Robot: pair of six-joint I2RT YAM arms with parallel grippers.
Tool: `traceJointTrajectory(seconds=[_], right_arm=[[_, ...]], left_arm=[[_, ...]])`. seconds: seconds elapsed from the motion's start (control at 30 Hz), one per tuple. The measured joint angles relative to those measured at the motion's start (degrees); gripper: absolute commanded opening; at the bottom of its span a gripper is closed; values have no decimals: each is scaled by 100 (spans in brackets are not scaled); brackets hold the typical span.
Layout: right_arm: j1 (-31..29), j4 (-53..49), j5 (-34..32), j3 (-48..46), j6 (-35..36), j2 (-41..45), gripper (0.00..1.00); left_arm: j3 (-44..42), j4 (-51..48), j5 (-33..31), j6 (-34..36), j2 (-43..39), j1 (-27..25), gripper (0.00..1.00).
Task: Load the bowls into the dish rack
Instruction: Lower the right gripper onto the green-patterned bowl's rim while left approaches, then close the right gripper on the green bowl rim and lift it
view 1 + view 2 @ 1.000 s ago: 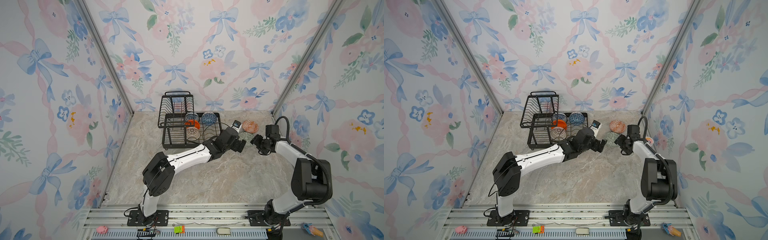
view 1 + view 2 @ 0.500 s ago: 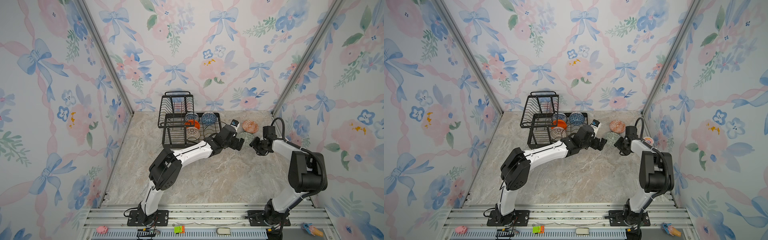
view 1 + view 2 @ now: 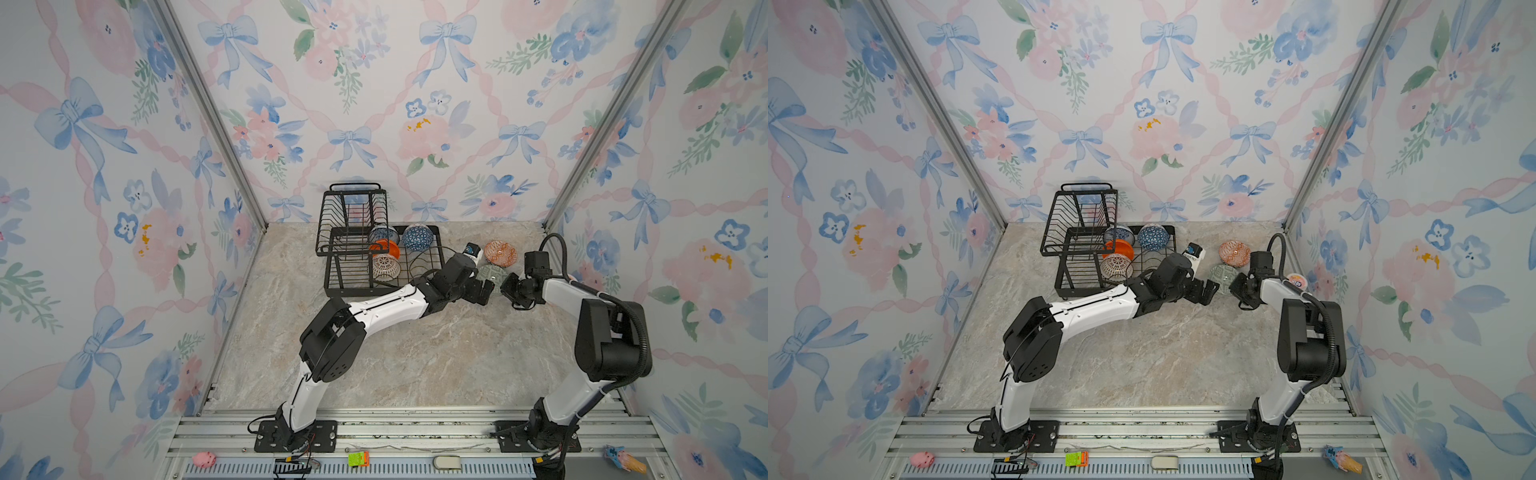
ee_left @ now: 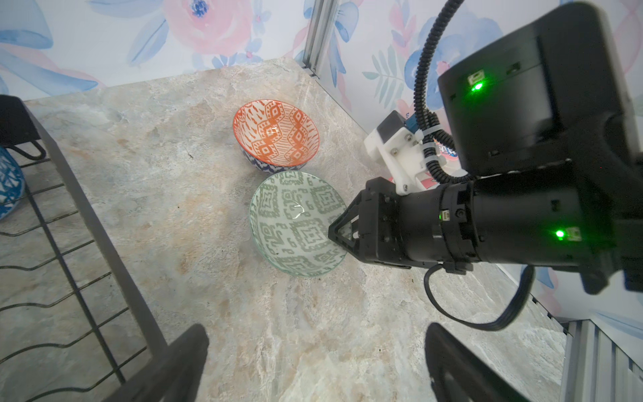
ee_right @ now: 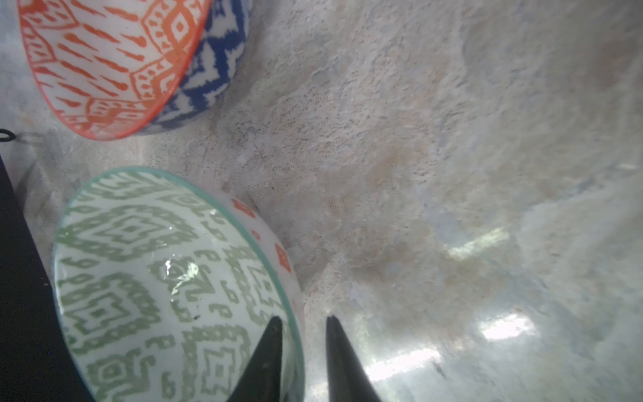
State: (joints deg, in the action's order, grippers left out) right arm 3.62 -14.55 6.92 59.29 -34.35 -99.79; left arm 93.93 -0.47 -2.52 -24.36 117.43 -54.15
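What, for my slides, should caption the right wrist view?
Right claw straddles rim of pale green bowl; orange-white bowl sits nearby.

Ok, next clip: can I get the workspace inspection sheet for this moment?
surface: marble-look tabletop, no spills seen.
job's things: dish rack holds orange bowl, blue geometric bowl, floral bowl, lined bowl; pale green bowl and orange-white bowl stand outside it on the tabletop.
clutter: pink cup near right arm; toy pig on front rail.
pincers: left pincer open, empty; right pincer astride pale green bowl's rim, grip uncertain.
cables: black hose loops over right arm.
surroundings: floral wallpaper walls, aluminium posts.
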Motion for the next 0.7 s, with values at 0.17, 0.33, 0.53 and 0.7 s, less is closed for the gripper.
traceJointTrajectory(seconds=[0.17, 0.33, 0.53, 0.7], right_arm=[[-81, 9, -57, 0, 24, 13, 9], [-343, -153, -136, -37, 28, 232, 3], [-728, -437, -337, -59, 57, 1073, 0], [-1156, -629, -798, -57, 232, 1742, 0]], left_arm=[[-238, -9, 35, -181, -103, 2, 98], [-452, 9, 44, -417, -232, 2, 98], [-798, 210, 55, -839, -374, 57, 98], [-955, 411, 72, -1193, -549, 184, 98]])
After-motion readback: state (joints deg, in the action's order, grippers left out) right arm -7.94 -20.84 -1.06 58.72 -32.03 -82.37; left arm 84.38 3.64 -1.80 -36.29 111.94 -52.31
